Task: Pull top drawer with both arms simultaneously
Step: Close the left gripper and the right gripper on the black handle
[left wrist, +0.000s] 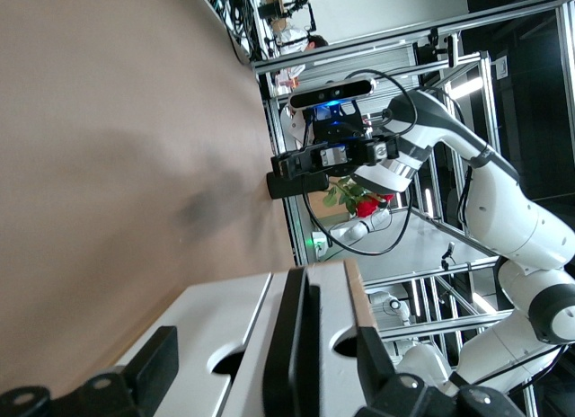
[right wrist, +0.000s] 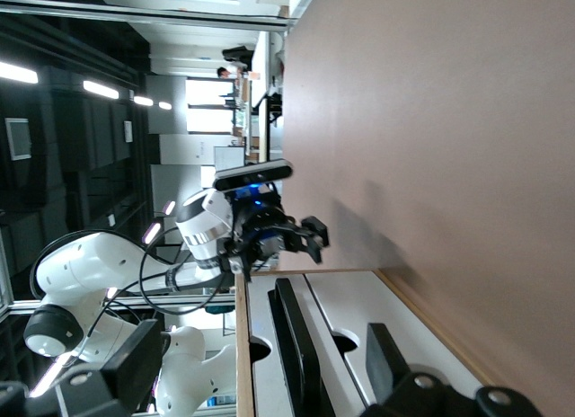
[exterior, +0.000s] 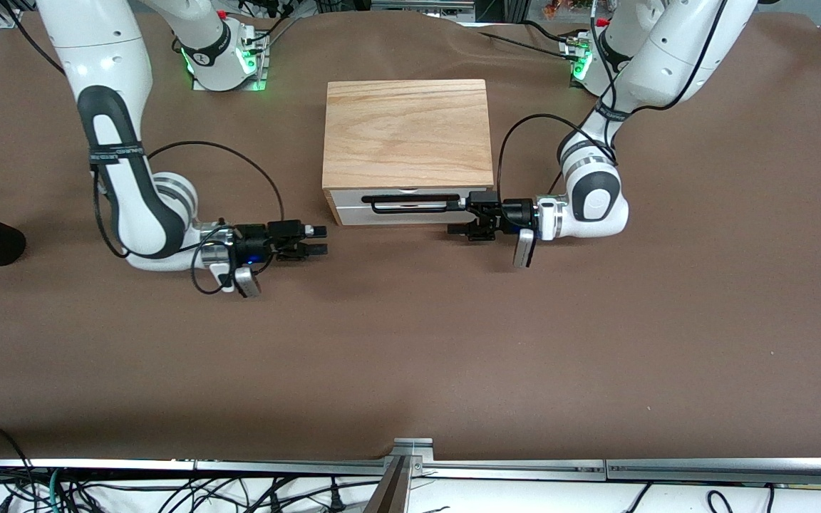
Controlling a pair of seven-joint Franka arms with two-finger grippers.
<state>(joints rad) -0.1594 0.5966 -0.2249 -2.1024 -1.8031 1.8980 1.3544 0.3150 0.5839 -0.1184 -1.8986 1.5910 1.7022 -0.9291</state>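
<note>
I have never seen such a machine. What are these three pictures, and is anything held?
Two white jointed robot arms work at a brown-covered table. One picture looks down from across the table; the other two come from wrist cameras. A light oak cabinet stands there; its top drawer, white-fronted, is shut. The left gripper sits at one end of the black wire handle, fingers around it, not yet clamped. The right gripper waits open beside the cabinet, holding nothing.

surface: brown-covered table [exterior: 410, 356] | on it: oak-topped cabinet [exterior: 407, 132], near the arm bases
</note>
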